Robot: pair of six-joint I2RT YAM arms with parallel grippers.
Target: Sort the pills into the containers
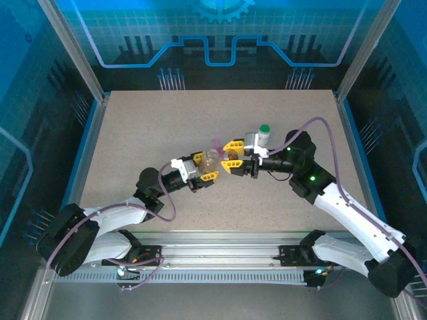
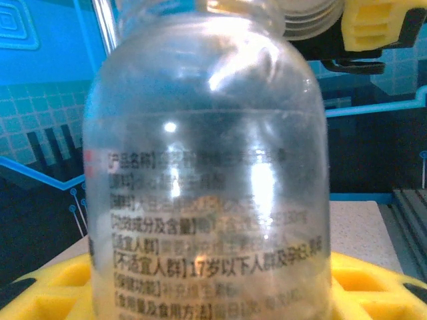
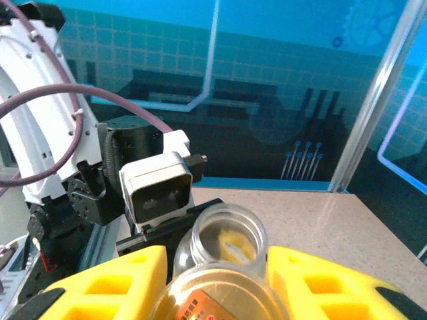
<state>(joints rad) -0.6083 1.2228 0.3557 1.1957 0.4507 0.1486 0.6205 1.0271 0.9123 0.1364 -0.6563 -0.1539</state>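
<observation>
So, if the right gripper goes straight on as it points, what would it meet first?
Probably the clear bottle in the left gripper, just beyond the brown vial the right gripper holds; depth unclear.

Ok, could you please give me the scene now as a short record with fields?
left hand: shut on clear vial, printed label, mouth open
right hand: shut on brownish vial, close to the clear vial's mouth
white bottle: green cap on, standing on table behind the right hand
pills: cannot tell
</observation>
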